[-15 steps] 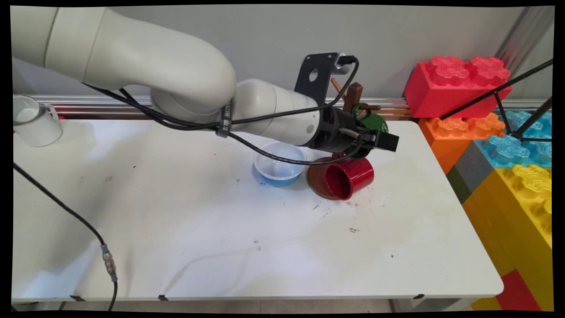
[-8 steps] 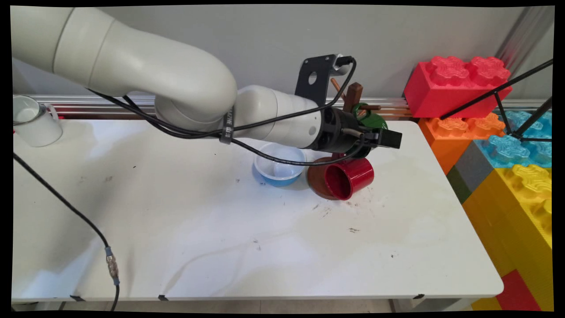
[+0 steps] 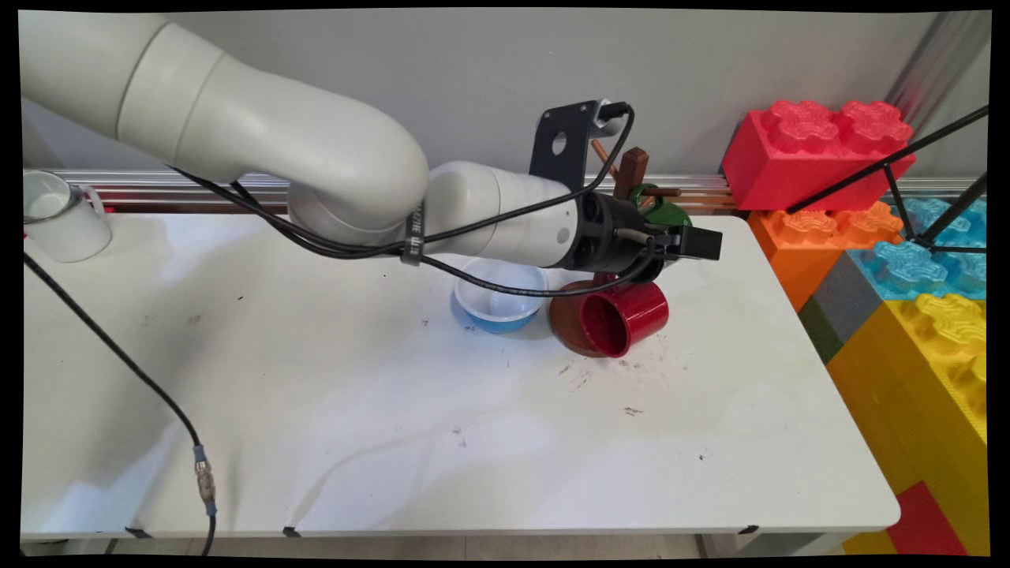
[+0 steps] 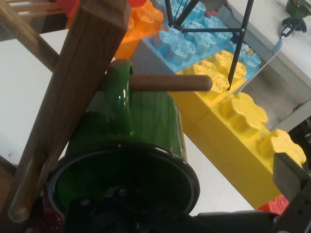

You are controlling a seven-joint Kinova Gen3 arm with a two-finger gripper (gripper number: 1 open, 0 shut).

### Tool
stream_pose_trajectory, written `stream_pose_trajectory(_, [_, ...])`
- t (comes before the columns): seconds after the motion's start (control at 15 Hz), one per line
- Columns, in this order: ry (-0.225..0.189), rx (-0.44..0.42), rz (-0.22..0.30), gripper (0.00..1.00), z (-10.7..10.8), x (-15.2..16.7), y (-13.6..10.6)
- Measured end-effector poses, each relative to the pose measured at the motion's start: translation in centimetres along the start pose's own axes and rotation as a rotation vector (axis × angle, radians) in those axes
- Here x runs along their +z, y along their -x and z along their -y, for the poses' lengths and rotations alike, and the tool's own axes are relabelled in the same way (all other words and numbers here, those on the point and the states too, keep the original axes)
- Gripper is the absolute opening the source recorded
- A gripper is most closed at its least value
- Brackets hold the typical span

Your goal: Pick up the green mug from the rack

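Note:
A dark green mug (image 4: 146,126) hangs by its handle on a peg of the wooden mug tree (image 4: 73,97), at the table's back right in the main view (image 3: 667,213). My gripper (image 3: 669,251) sits right at the mug's mouth and is open. One fingertip (image 4: 290,177) stands clear of the mug's wall, and the other is hidden. A red mug (image 3: 623,317) hangs by its handle on a lower peg, over the tree's brown base (image 3: 564,319), just below the gripper.
A blue bowl (image 3: 499,298) sits left of the red mug, under the arm. A white mug (image 3: 59,217) stands at the table's far left. Big toy bricks (image 3: 884,237) are stacked beyond the right edge, with a black tripod (image 3: 931,197) before them.
The arm and gripper have crept a little to the right at the green mug. The mugs and bowl have not moved.

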Motion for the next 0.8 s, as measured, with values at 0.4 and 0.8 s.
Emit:
stream_pose_trajectory(0.4, [0.010,-0.015,-0.014,1.00,0.22,0.54,0.29])
stream_pose_trajectory(0.8, [0.011,-0.012,-0.026,0.00,0.43,0.76,0.36])
